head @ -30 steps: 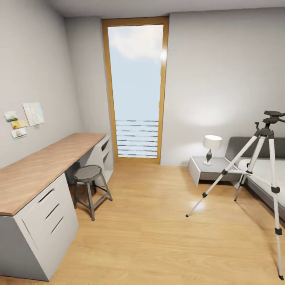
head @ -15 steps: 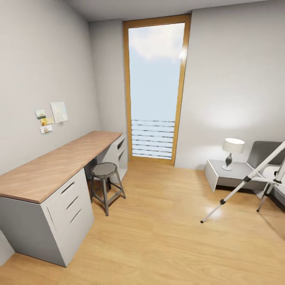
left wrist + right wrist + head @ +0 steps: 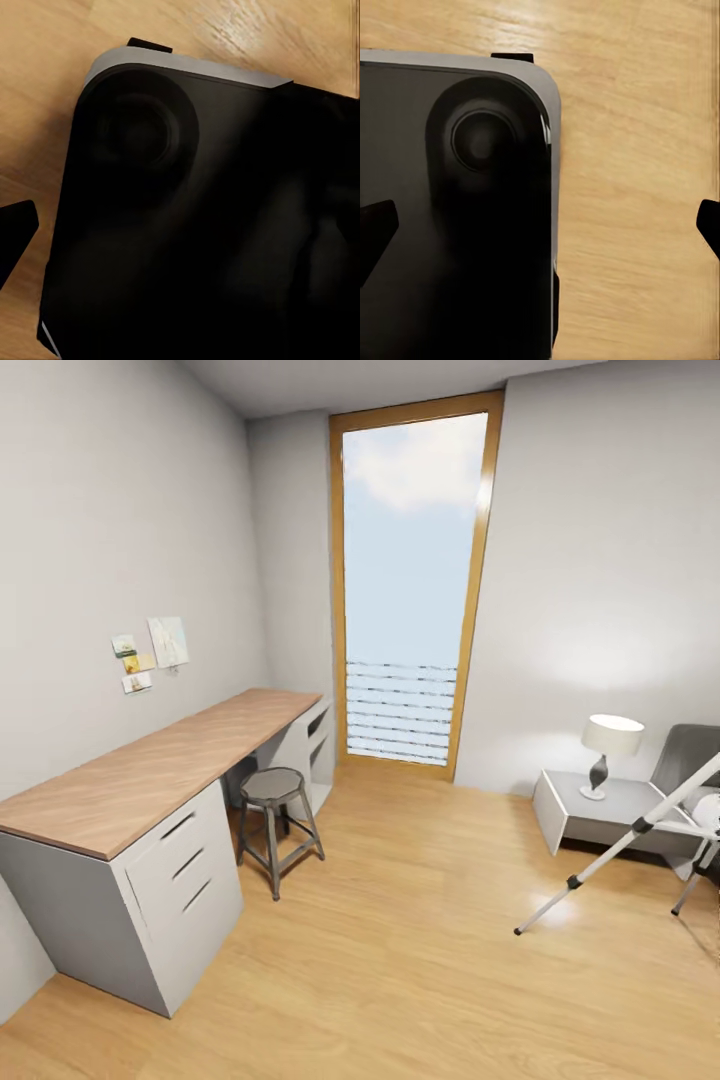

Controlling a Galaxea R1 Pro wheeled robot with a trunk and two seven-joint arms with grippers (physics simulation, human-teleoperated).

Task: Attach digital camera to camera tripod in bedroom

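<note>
Head view: camera tripod (image 3: 640,830) stands at the far right edge, two legs visible, beside the nightstand (image 3: 600,810) and lamp (image 3: 610,745); I cannot spot the digital camera.
Risk: base (image 3: 450,210) could clip a splayed tripod leg, toppling it.
Jaws: right gripper (image 3: 540,225) spread wide, empty; left gripper's state I cannot tell.
Surface: light wood floor (image 3: 400,940).
Room: bedroom, desk (image 3: 150,770) and stool (image 3: 275,800) left, tall window (image 3: 410,580) far.

At the right edge of your head view, the camera tripod (image 3: 640,830) shows silver-white legs with black joints. One leg slants down to the wood floor (image 3: 420,960) of the bedroom (image 3: 590,560).
</note>
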